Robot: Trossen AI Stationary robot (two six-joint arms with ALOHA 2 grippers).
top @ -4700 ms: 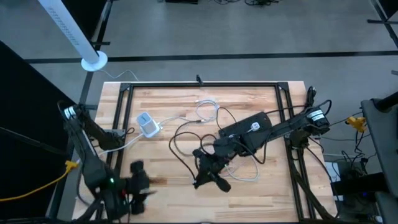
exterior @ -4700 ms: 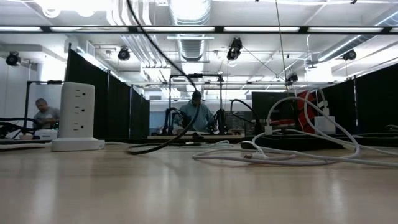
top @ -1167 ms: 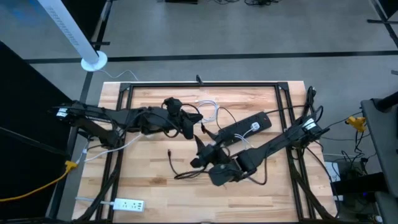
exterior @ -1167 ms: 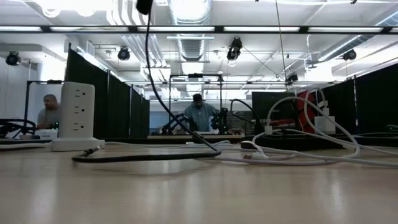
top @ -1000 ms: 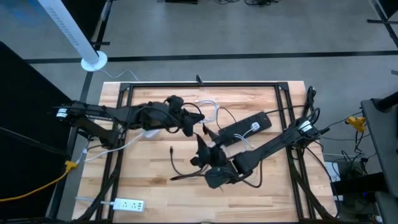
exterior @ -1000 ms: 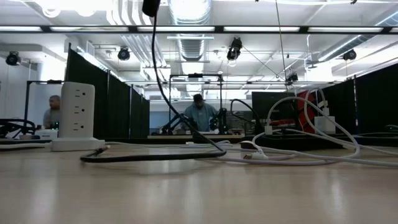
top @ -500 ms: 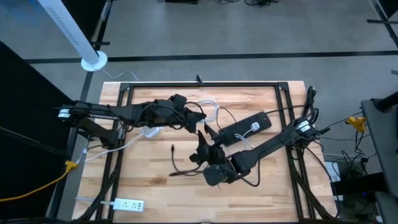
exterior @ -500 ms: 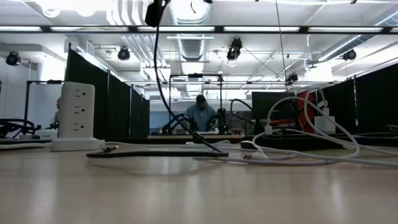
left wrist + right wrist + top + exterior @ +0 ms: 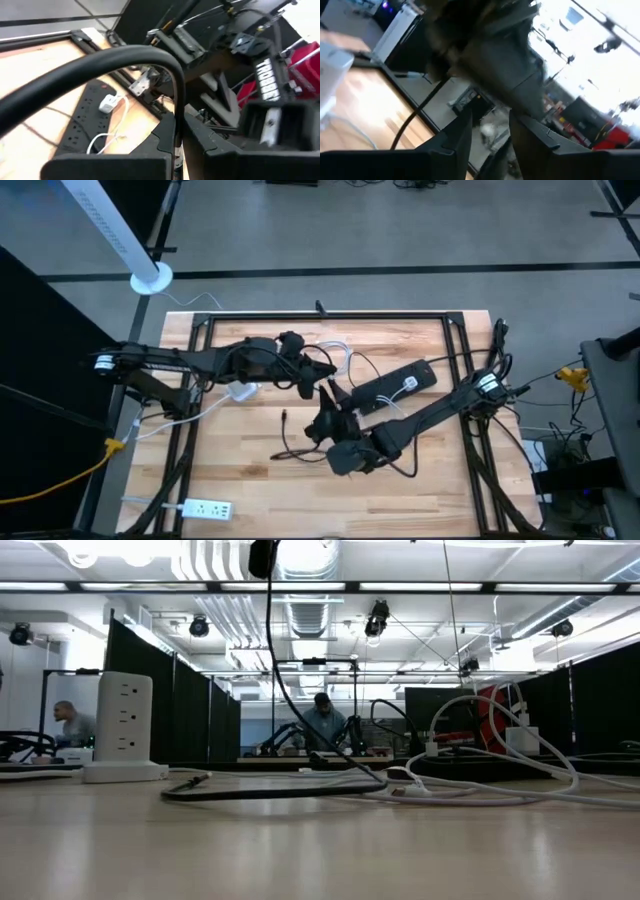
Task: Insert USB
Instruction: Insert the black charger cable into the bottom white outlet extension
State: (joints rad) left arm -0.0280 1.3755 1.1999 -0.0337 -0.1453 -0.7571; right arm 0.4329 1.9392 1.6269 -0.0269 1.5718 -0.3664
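Shifted rightward, the clenched left claw [image 9: 312, 376] grips the thin black cable [image 9: 290, 442]; right claw [image 9: 322, 418] beside it, state unclear.

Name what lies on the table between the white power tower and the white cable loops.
In the low view, a black cable lies between tower and white loops.

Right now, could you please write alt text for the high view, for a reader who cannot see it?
Seen from above, the left gripper and right gripper meet at the middle of a wooden table, handling a black cable. A black power strip, white cables and a white charger lie around them.
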